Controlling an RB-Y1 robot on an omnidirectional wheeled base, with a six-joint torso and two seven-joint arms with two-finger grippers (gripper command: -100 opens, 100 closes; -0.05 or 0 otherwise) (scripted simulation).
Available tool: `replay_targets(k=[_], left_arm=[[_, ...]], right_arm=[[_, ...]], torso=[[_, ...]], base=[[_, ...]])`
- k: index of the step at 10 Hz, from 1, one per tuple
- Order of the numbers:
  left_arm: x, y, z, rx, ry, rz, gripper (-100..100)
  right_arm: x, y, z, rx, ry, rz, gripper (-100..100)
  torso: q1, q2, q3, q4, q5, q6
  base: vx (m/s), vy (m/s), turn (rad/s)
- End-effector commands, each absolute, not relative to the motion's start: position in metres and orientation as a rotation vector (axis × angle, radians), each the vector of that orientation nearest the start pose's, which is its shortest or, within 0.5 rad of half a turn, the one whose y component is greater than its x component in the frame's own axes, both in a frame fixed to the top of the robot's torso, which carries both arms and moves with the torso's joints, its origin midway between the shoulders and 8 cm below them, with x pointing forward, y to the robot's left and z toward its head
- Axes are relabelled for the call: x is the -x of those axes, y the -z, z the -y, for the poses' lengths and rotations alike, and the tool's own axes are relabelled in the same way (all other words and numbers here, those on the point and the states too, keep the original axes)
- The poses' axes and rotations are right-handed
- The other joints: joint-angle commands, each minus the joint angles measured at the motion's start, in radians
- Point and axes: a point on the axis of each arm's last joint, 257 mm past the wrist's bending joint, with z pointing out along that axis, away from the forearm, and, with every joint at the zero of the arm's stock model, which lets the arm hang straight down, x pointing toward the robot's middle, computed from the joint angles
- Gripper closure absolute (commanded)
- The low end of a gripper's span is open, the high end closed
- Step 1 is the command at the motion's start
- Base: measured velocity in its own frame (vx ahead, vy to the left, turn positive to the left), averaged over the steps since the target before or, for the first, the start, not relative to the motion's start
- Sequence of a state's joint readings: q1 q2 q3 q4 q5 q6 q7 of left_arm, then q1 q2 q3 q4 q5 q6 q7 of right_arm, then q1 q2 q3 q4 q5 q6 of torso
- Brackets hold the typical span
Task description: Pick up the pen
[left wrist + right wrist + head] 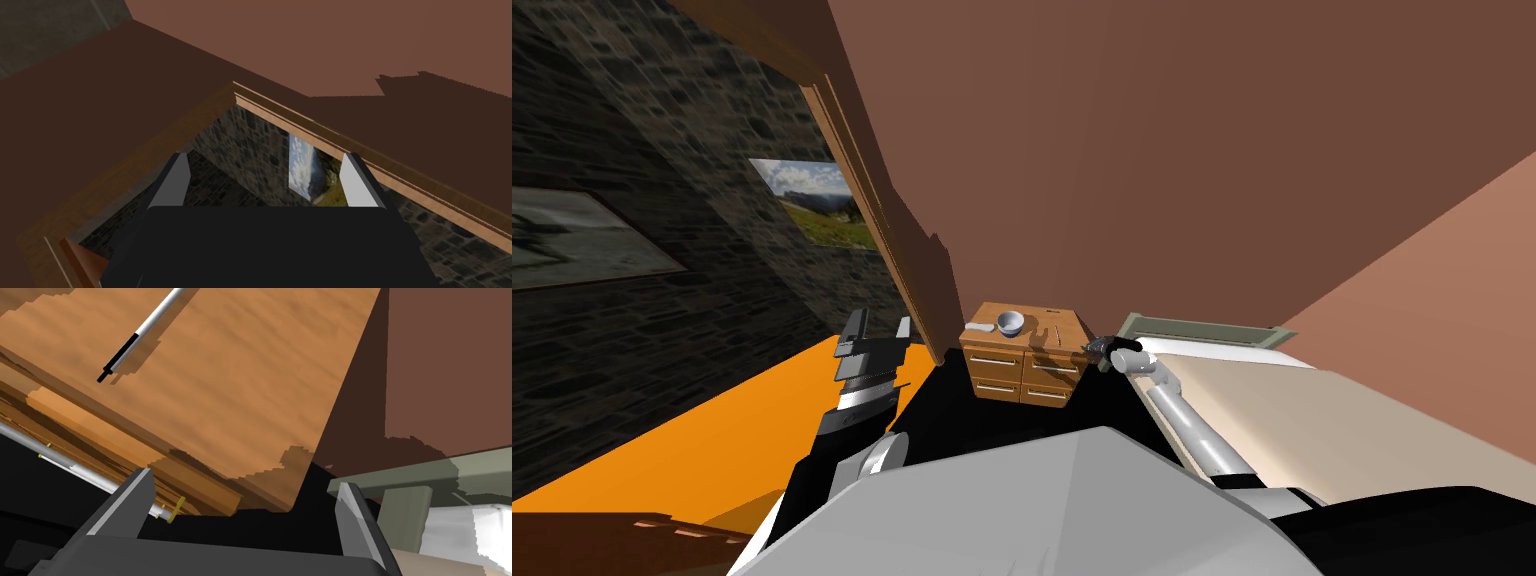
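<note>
right gripper (244,480) hangs wide open and empty at the bench's (240,388) near corner. the pen (140,333) lies further in on the bench top, ahead and to my left, its long axis running away from the gripper (dark tip nearest). left gripper (265,156), also open, is well off.

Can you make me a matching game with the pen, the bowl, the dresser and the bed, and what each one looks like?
Things:
1 pen
2 bowl
3 dresser
4 bed

Looks:
A wooden, with drawers
B thin, white and black
C flat beige top
D round, pale grey

Pairs: 1-B, 2-D, 3-A, 4-C
</note>
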State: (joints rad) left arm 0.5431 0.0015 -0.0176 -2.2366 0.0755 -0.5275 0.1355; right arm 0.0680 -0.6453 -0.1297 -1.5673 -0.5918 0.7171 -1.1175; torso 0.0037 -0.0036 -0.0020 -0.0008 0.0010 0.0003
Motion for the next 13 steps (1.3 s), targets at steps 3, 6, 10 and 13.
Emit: replay_targets(k=[3, 6, 10, 13], left_arm=[[-0.343, 0.004, -0.289, 0.805, 1.46, -0.557, 0], [-0.343, 0.004, -0.289, 0.805, 1.46, -0.557, 0], [-0.343, 0.004, -0.289, 0.805, 1.46, -0.557, 0], [-0.343, 0.004, -0.289, 0.805, 1.46, -0.557, 0]], right_arm=[[-0.44, 0.356, 0.489, 3.14, 1.164, 0.34, -100], [-0.424, 0.377, 0.498, 3.151, 1.012, 0.168, -100], [-0.397, 0.403, 0.505, 3.147, 0.78, -0.063, -100], [-0.38, 0.415, 0.508, 3.137, 0.648, -0.185, -100]], torso=[[0.0, 0.0, 0.0, 0.0, 0.0, 0.0], [0.0, -0.002, -0.001, 0.0, 0.0, 0.0], [0.002, -0.003, -0.002, -0.001, 0.0, 0.0], [0.0, -0.002, -0.001, 0.0, 0.0, 0.0]], base=[[0.067, 0.076, 0.024], [0.091, 0.069, 0.029], [0.103, 0.095, 0.028], [0.087, 0.066, 0.02]])
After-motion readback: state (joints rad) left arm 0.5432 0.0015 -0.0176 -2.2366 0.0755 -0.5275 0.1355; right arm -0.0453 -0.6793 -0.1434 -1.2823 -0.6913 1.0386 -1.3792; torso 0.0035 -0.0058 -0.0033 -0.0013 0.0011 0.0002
